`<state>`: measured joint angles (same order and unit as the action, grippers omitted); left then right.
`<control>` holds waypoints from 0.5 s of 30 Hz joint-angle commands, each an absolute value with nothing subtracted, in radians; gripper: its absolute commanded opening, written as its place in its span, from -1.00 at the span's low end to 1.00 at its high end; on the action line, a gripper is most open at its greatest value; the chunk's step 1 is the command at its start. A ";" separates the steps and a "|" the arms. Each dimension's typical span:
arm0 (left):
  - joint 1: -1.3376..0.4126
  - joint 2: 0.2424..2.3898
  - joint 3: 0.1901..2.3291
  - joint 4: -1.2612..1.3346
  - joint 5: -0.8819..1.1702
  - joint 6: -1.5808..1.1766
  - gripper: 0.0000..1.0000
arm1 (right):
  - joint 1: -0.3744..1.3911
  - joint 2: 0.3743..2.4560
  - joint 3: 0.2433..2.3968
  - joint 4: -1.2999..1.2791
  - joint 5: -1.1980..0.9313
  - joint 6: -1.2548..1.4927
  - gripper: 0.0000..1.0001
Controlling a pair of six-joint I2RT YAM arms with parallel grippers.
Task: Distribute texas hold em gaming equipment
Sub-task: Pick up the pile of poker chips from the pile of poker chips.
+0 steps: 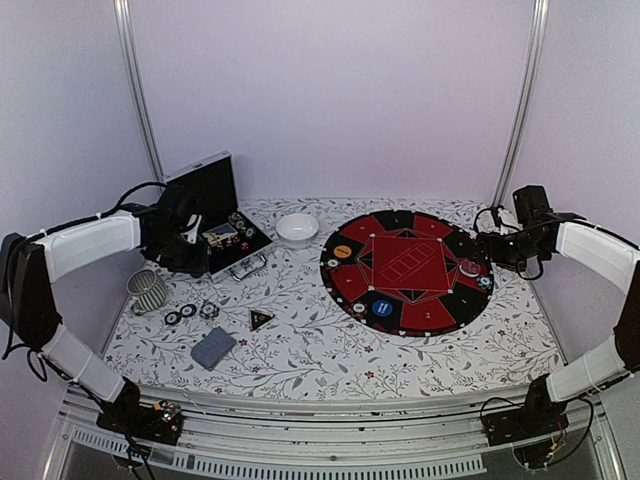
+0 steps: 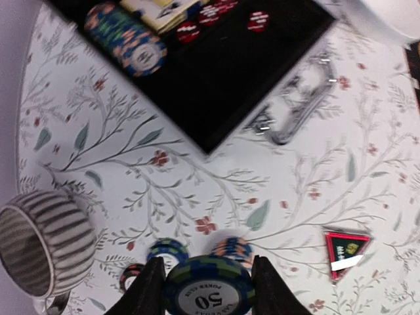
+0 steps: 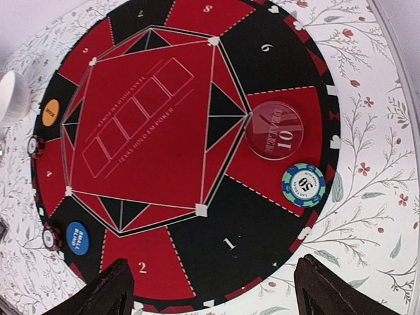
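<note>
My left gripper (image 2: 209, 292) is shut on a blue-and-green "50" poker chip (image 2: 209, 289) and holds it above three loose chips (image 2: 231, 249) on the floral tablecloth. In the top view it (image 1: 188, 252) is beside the open black case (image 1: 215, 225). A chip stack (image 2: 128, 39) and red dice (image 2: 257, 21) lie in the case. My right gripper (image 3: 220, 289) is open and empty over the near-right edge of the round red-and-black poker mat (image 3: 197, 249). On the mat lie a teal "50" chip (image 3: 304, 184), a clear dealer disc (image 3: 274, 130), an orange disc (image 3: 50, 112) and a blue disc (image 3: 77, 237).
A white bowl (image 1: 297, 228) stands between the case and the mat (image 1: 405, 270). A striped cup (image 1: 148, 290) is at the left, a grey-blue card deck (image 1: 213, 347) at the front, and a small triangular marker (image 1: 261, 319) beside it. The case's metal clasp (image 2: 295, 98) sticks out.
</note>
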<state>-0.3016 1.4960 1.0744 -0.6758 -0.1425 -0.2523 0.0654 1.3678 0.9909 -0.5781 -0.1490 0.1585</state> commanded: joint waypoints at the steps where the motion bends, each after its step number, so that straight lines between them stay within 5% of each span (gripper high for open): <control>1: -0.499 1.490 1.191 -0.749 -0.115 -0.148 -1.00 | 0.071 1.312 1.030 -0.571 -0.276 0.204 0.74; 9: -0.780 1.597 1.406 -0.799 -0.019 -0.044 -1.00 | 0.151 1.240 0.912 -0.351 -0.612 0.363 0.61; 15: -0.908 1.662 1.490 -0.814 0.010 0.014 -1.00 | 0.374 1.298 0.921 -0.262 -0.587 0.493 0.51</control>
<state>-0.8478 1.6245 1.4376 -0.7784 -0.0307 -0.0471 0.2527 1.2621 0.9100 -0.3771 -0.5388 0.3809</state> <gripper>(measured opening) 0.398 0.770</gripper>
